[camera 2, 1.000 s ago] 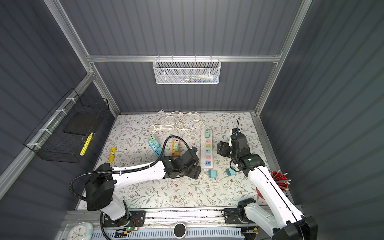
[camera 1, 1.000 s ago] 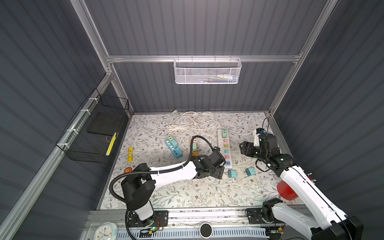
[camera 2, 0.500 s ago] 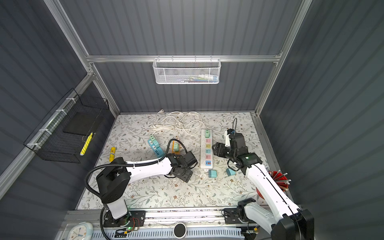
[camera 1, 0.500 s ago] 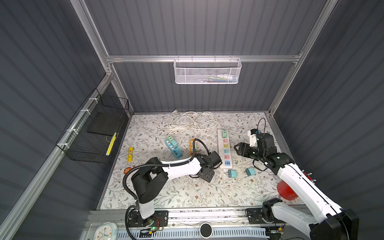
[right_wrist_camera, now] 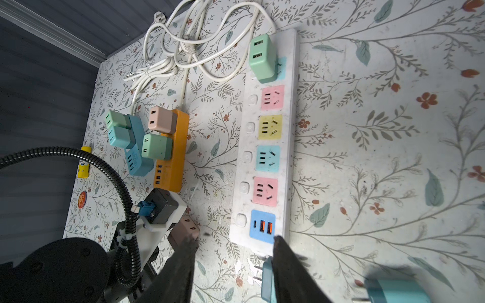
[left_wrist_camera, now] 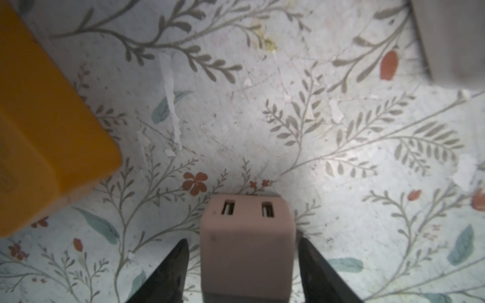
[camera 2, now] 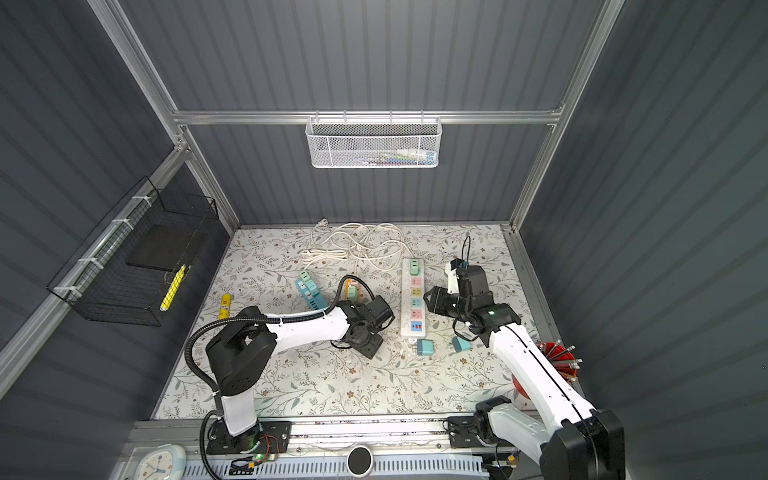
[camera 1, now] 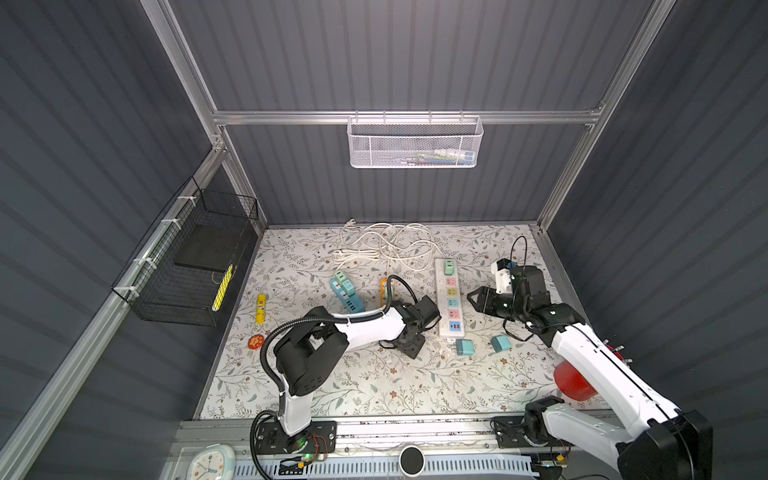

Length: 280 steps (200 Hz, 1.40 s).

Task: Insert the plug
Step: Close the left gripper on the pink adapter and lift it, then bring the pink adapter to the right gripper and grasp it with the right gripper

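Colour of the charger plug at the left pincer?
Dusty pink charger plug; clearest in the left wrist view.

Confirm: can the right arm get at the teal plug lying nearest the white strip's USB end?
Probably yes. The teal plug lies loose on the mat just off the white strip, nothing over it. The right gripper hovers beside the strip close by, jaws apart and empty.
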Available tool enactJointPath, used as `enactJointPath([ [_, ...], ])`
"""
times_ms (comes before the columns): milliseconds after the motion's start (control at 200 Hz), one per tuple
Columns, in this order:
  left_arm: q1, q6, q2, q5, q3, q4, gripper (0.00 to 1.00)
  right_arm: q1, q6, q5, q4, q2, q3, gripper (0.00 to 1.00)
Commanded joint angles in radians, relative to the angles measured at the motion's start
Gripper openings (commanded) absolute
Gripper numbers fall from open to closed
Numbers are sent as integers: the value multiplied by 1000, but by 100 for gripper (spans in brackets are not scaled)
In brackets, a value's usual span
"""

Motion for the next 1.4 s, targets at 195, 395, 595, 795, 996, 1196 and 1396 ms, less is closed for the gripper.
enactJointPath([
  [195,0,41,-33,23,-5,10,39,-1,-5,-32,0,14,12,49],
  [395,-4,112,-267,48,-209,433,31,8,3,-143,-11,7,7,47],
  [595,-9,244,-462,58,-541,1081,27,58,15,-217,1,-7,17,44],
  [795,-9,302,-446,48,-471,1005,20,185,-2,-238,3,94,100,42],
  [996,-9,316,-483,45,-489,1010,20,230,32,-293,89,186,149,42],
  [1196,-10,311,-514,51,-503,1009,21,245,20,-300,89,245,172,41],
  [1396,-10,314,-515,54,-503,1014,21,255,10,-315,90,279,167,39],
])
